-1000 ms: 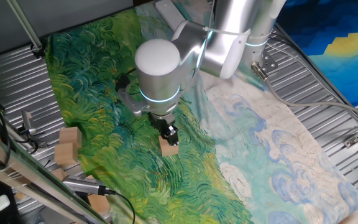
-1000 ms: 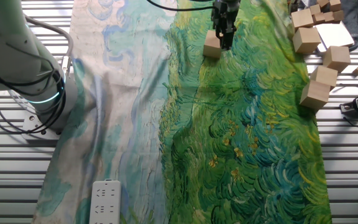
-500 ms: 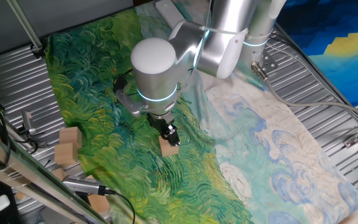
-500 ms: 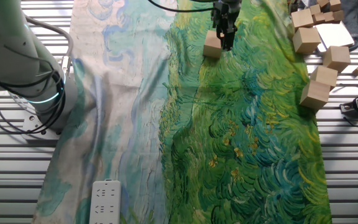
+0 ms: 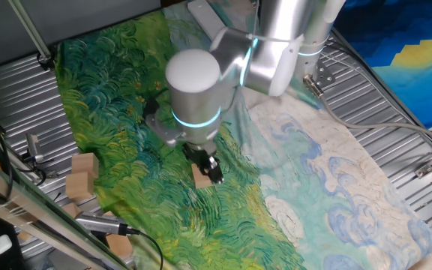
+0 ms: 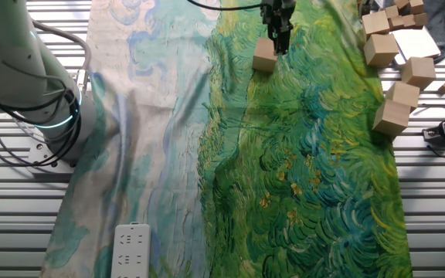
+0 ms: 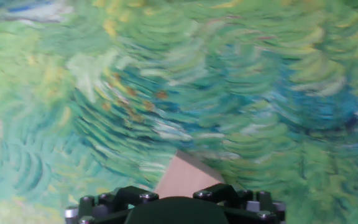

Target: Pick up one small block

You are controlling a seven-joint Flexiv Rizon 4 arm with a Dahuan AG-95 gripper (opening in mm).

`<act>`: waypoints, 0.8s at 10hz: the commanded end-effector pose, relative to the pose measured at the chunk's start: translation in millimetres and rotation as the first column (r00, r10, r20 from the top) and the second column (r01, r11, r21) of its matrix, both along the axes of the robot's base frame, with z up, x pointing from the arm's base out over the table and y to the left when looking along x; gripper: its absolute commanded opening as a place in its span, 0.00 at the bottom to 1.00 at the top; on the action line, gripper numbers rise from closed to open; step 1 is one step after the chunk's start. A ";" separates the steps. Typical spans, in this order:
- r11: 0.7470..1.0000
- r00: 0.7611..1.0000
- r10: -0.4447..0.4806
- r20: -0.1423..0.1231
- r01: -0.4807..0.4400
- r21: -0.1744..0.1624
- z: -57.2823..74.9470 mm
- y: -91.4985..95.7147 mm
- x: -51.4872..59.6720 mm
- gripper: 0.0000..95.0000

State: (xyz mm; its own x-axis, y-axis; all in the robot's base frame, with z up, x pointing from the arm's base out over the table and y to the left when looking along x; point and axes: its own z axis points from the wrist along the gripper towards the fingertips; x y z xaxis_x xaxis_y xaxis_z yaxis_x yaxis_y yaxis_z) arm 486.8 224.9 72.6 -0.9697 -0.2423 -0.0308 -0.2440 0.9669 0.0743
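Note:
The small block [image 5: 200, 179] is a plain tan wooden cube lying on the green painted cloth [image 5: 118, 112]. It also shows in the other fixed view [image 6: 263, 56] and at the bottom middle of the hand view [image 7: 187, 176], partly hidden by the hand's black body. My gripper [image 5: 210, 168] hangs under the big silver wrist, its dark fingers right beside and slightly above the block. In the other fixed view my gripper [image 6: 278, 37] is at the block's upper right corner. The gap between the fingers does not show, and nothing is seen held.
Several larger tan wooden cubes [image 6: 396, 116] lie at the cloth's edge on the ribbed metal table [image 6: 431, 201]; two of these cubes [image 5: 82, 176] also show in one fixed view. A white power strip [image 6: 130, 250] lies on the pale part of the cloth.
The wrist and gripper have shifted a little sideways along the cloth beside the block. The block has not moved.

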 end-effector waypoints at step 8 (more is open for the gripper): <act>0.982 0.982 -0.191 0.003 0.191 0.001 -5.6 -17.2 -7.4 1.00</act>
State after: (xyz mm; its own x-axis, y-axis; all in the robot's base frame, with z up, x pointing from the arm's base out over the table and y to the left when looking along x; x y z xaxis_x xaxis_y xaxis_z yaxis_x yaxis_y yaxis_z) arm 479.1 210.3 67.1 -0.9970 -0.0705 -0.0330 -0.0728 0.9945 0.0752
